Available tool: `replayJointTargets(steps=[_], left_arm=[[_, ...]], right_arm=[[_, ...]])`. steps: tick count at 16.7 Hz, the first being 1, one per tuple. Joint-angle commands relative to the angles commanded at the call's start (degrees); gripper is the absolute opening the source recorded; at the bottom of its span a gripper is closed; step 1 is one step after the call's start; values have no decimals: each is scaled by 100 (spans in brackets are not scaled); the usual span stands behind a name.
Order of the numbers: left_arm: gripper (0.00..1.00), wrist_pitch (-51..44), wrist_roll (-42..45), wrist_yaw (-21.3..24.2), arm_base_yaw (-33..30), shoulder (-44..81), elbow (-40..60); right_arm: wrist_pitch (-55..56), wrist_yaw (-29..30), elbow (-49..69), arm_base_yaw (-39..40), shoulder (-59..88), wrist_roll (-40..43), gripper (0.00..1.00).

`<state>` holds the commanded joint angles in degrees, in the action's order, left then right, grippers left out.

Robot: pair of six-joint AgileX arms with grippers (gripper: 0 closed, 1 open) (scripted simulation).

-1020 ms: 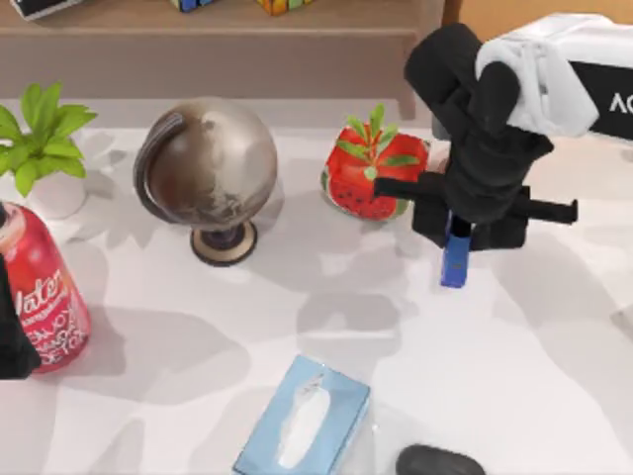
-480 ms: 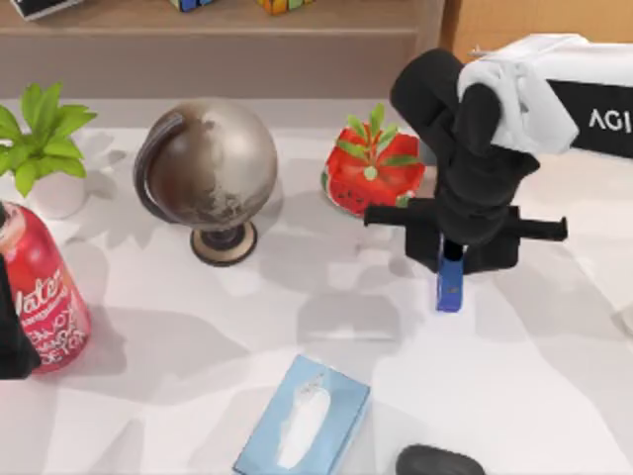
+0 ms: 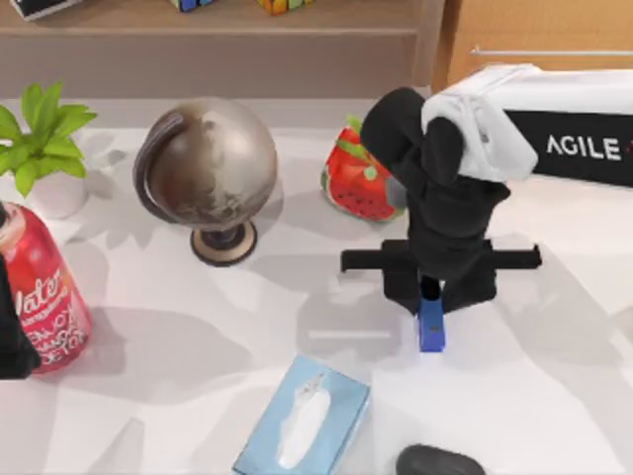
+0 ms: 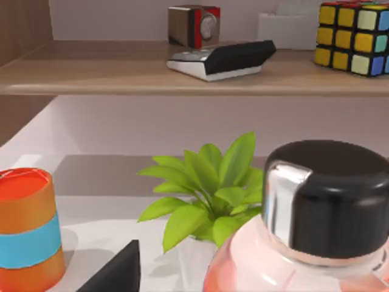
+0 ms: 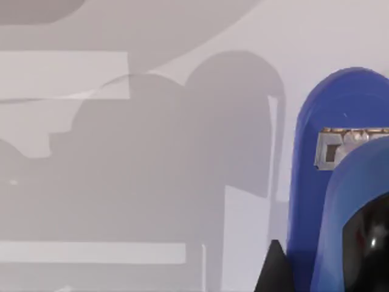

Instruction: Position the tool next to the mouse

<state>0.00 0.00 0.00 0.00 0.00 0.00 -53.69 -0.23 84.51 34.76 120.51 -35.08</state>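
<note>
My right gripper (image 3: 431, 295) hangs above the middle-right of the table, shut on the blue tool (image 3: 430, 328), whose lower end sticks out below the fingers. Close up in the right wrist view, the tool (image 5: 322, 182) is a bright blue bar with a dark part over the white tabletop. The black mouse (image 3: 439, 461) lies at the table's front edge, a good way below the tool and apart from it. My left arm (image 3: 12, 336) stays parked at the far left edge.
A light-blue tissue box (image 3: 303, 417) lies left of the mouse. A globe (image 3: 210, 168), a watermelon ornament (image 3: 354, 180), a red can (image 3: 42, 295) and a potted plant (image 3: 40, 134) stand around the table. Behind it runs a shelf (image 4: 152, 67).
The right arm has carried the tool toward the front of the table and slightly left, nearer the mouse. The left arm has stayed put.
</note>
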Motion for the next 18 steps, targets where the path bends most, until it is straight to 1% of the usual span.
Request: replayJointTargets(steps=[1, 14, 15, 18], left_arm=[[100, 0, 0, 0, 0, 0, 0], [100, 0, 0, 0, 0, 0, 0], [100, 0, 0, 0, 0, 0, 0], [100, 0, 0, 0, 0, 0, 0]], right_arm=[[0, 0, 0, 0, 0, 0, 0], [0, 0, 0, 0, 0, 0, 98], [0, 0, 0, 0, 0, 0, 100], [0, 0, 0, 0, 0, 0, 100]])
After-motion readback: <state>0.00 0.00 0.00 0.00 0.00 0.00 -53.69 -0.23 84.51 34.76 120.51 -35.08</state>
